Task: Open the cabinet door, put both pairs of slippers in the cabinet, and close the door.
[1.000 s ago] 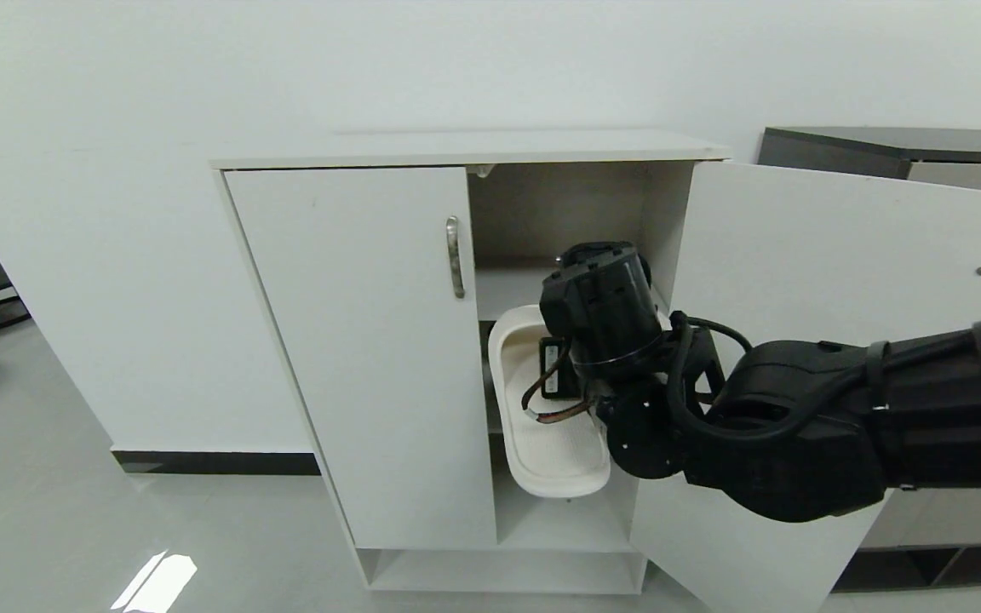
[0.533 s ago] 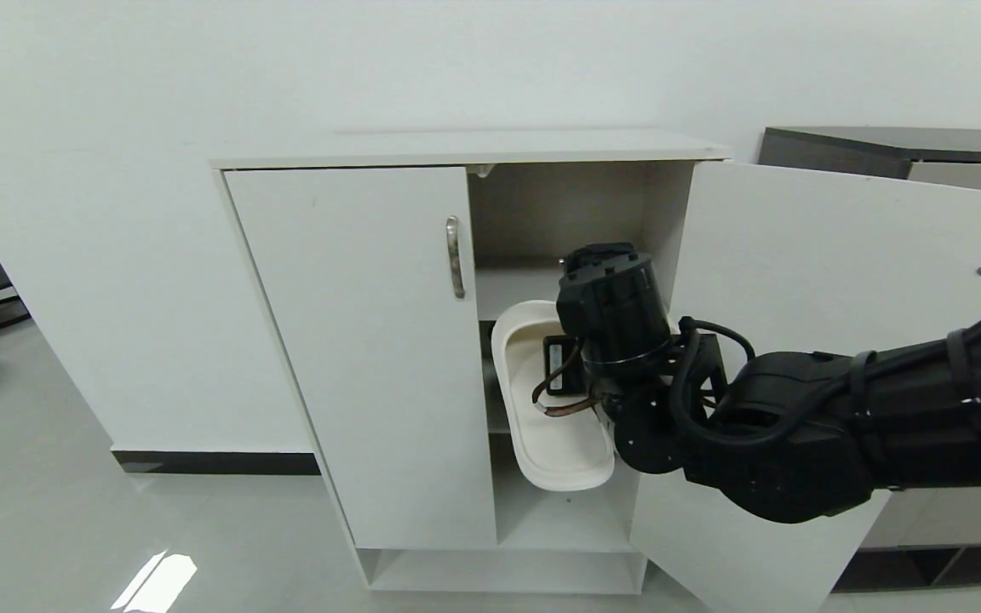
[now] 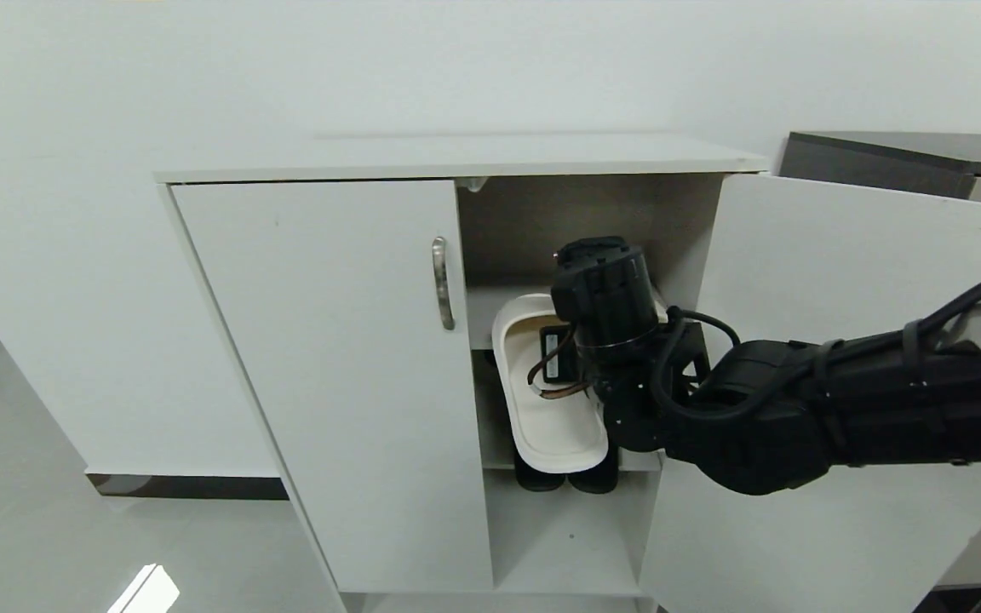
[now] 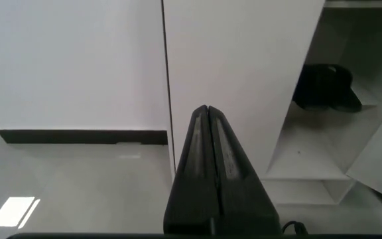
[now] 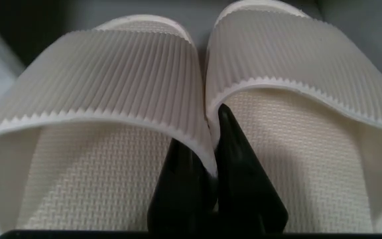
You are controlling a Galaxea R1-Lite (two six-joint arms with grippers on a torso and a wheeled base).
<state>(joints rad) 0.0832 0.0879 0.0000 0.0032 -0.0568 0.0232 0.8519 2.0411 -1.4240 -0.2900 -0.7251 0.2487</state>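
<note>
Change: the head camera has shifted, so the cabinet (image 3: pixel 456 157) sits larger and lower in view; against the shelves, the white slippers (image 3: pixel 554 426) have gone a little deeper into the opening
Newly seen: black slippers (image 3: pixel 567 477) on the shelf at 6 o'clock of the white pair
Right gripper (image 5: pixel 214 116): fingers clamped on the touching inner edges of the two white slippers (image 5: pixel 111 86), carried side by side
Left gripper (image 4: pixel 208 109): fingers pressed together, holding nothing, out in front of the left door (image 3: pixel 329 383)
Doors: right door (image 3: pixel 840 281) swung open at 3 o'clock of the opening; left door closed
Hidden: in the head view the wrist covers the gripping fingers and most of one white slipper; only the heels of the black slippers (image 4: pixel 327 86) show there
</note>
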